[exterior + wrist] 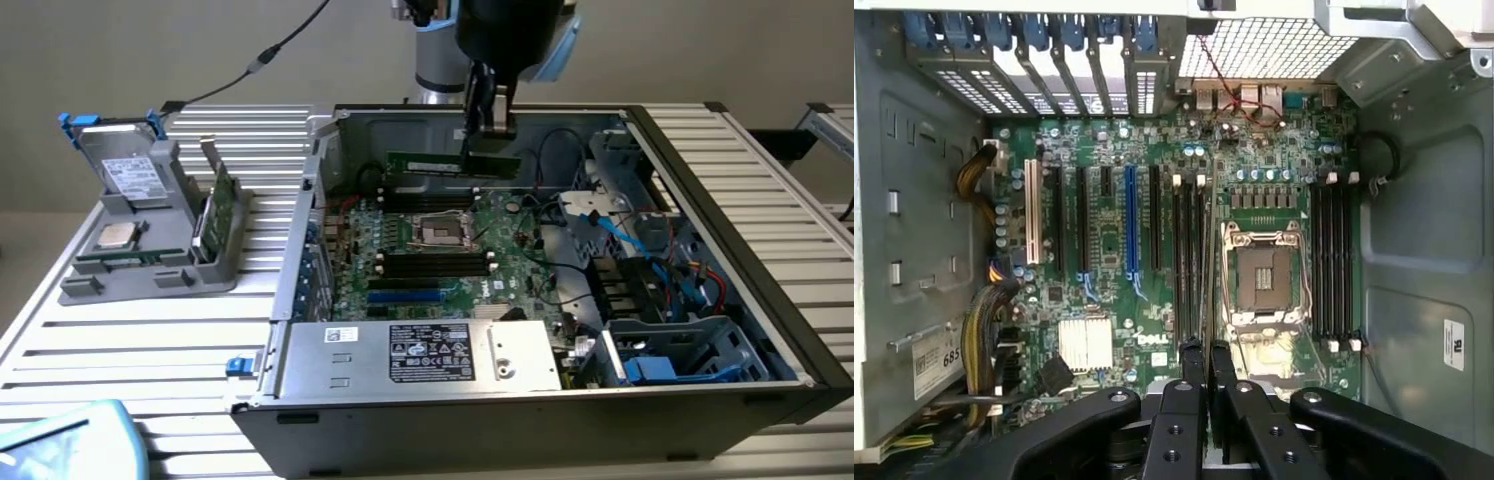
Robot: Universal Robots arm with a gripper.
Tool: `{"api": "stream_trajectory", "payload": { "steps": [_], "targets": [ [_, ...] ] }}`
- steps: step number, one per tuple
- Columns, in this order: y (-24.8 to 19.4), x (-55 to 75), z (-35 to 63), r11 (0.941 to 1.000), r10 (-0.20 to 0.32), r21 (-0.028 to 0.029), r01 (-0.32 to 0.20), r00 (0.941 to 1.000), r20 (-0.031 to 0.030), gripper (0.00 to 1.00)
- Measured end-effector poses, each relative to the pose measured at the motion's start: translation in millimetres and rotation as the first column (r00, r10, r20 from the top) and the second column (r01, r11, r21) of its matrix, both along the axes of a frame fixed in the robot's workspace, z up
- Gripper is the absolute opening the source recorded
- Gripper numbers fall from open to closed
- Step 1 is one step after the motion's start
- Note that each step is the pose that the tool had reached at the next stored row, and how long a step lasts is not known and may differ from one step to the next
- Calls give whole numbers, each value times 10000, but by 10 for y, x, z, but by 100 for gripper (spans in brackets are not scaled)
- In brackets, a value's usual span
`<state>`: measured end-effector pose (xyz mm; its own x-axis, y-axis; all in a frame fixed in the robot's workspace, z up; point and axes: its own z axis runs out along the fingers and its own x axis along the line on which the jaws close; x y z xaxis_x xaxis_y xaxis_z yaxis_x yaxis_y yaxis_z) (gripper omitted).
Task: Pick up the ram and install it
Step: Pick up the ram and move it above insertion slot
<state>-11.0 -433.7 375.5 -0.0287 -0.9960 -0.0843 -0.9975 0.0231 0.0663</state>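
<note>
The pincer (489,135) is closed on the ram (447,163) and holds it in the air above the board (1104,300), inside the open case (747,250). The stick stands on its long edge between the fingers, with the contact edge down. Its long axis is level and, in the wrist view, it lies nearly parallel to the black slots (1189,255) directly under the pincer, beside the socket (1262,275). The grip is not at the middle: most of the stick reaches out to one side of the fingers, toward the exterior view's left. To do this step well, I think the stick must be kept exactly in line with one slot and come down straight, without tilt. The long free end may sink or seat late, so the pressing should be even. I cannot tell whether the slot latches are open.
</note>
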Motion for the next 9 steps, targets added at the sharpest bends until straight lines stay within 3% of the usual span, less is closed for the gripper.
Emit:
{"api": "stream_trajectory", "payload": {
  "steps": [9],
  "targets": [
    [10,-45,-164,9995,308,7,-308,9995,4,13]
  ]
}}
